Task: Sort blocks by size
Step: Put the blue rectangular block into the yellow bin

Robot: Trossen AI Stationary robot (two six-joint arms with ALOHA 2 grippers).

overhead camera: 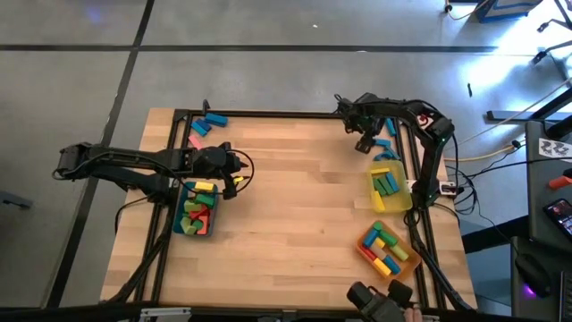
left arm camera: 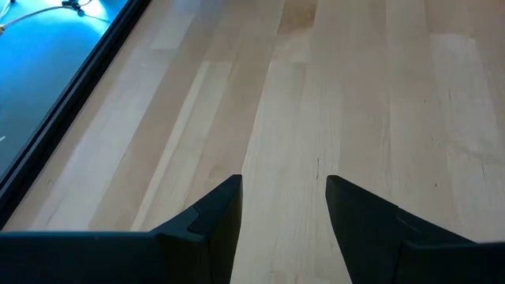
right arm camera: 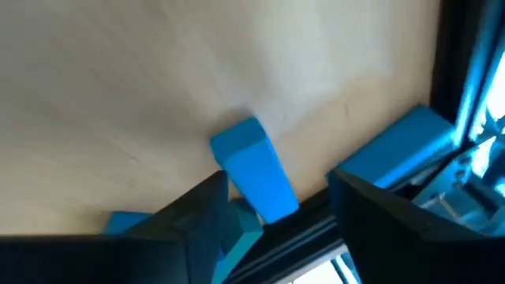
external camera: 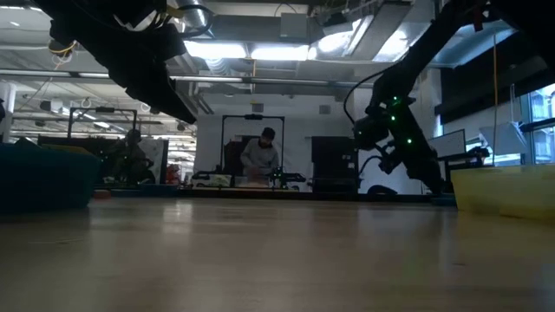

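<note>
Blue block (right arm camera: 254, 178) blurred between right gripper's (right arm camera: 278, 207) parted fingers, left gripper's (left arm camera: 282, 207) fingers apart, empty

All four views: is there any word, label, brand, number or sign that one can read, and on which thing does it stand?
None can be read in any view.
The blocks are plain painted wood, with no marks.
The yellow tray, the teal tray and the orange tray carry no label.
Black-and-white patterned marks on a stand beside the table: too small to read.
</note>
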